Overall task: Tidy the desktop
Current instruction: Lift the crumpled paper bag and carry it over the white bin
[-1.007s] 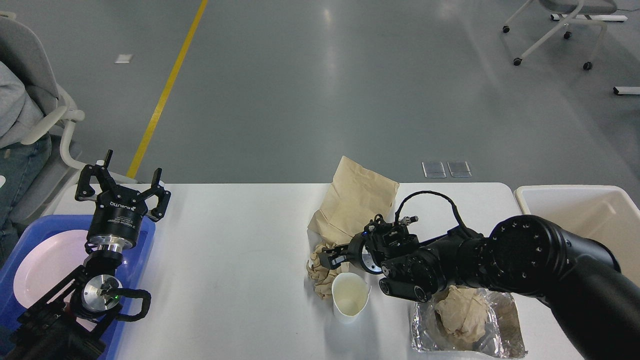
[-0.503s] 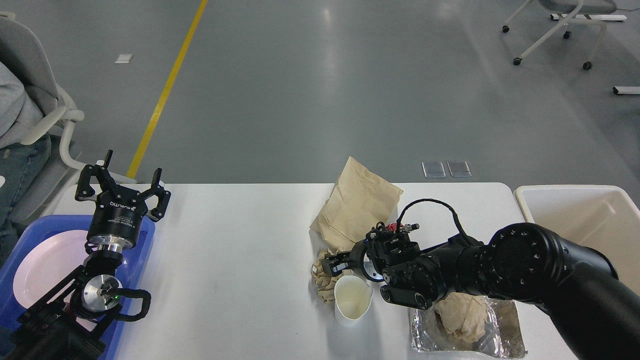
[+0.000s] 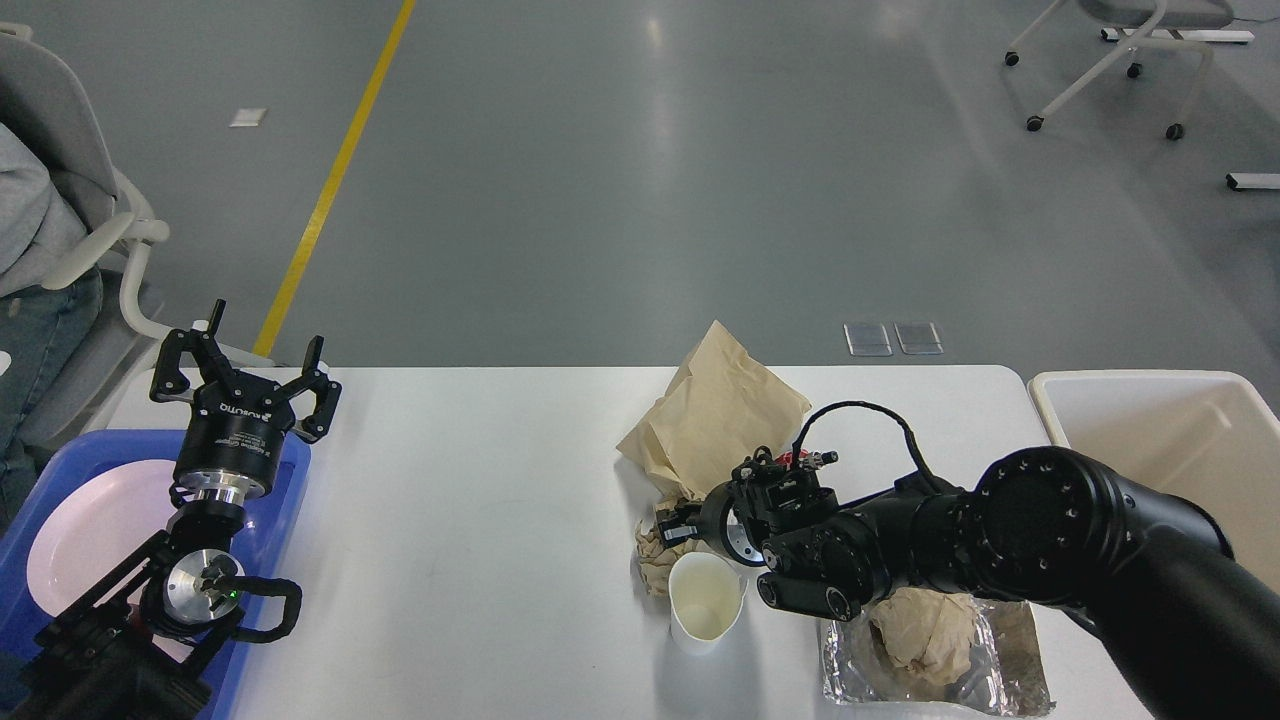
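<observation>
The white desktop (image 3: 480, 520) fills the lower part of the head view. Right of its centre lies a brown paper bag (image 3: 725, 415), flat at the far end and crumpled at the near end (image 3: 652, 558). My right gripper (image 3: 672, 525) reaches in from the right and sits shut on that crumpled end; its fingers are small and dark. A white paper cup (image 3: 705, 600) stands upright just in front of it, apart from the fingers. My left gripper (image 3: 266, 332) is open and empty, raised over the blue tray's far right corner.
A blue tray (image 3: 60, 455) holding a white plate (image 3: 90, 530) sits at the left edge. A foil sheet (image 3: 1005, 655) with a crumpled brown wad (image 3: 920, 625) lies at the front right. A cream bin (image 3: 1170, 430) stands beyond the right edge. A seated person (image 3: 35, 230) is at far left.
My right gripper has come down a little and closed on the paper bag's crumpled end; the bag has hardly moved. The left arm has not moved.
</observation>
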{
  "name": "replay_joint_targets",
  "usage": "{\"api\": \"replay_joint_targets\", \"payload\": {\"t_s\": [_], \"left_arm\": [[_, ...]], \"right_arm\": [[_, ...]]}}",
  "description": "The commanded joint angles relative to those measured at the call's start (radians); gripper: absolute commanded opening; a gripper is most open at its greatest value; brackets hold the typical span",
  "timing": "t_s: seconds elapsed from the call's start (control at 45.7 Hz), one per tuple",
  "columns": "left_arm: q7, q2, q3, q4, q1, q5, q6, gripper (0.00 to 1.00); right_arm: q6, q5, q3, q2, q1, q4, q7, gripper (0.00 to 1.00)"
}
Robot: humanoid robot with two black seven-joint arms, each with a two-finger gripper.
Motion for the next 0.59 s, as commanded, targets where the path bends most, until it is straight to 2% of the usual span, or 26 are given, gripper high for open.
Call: {"api": "replay_joint_targets", "payload": {"t_s": [0.0, 0.306, 0.569], "left_arm": [[0.000, 0.000, 0.000, 0.000, 0.000, 0.000, 0.000, 0.96], [0.000, 0.000, 0.000, 0.000, 0.000, 0.000, 0.000, 0.96], [0.000, 0.000, 0.000, 0.000, 0.000, 0.000, 0.000, 0.96]], "right_arm": [[-0.002, 0.038, 0.000, -0.003, 0.006, 0.000, 0.002, 0.00], [-0.005, 0.107, 0.040, -0.004, 0.062, 0.051, 0.011, 0.00], [-0.003, 0.200, 0.042, -0.041, 0.160, 0.164, 0.014, 0.00]]}}
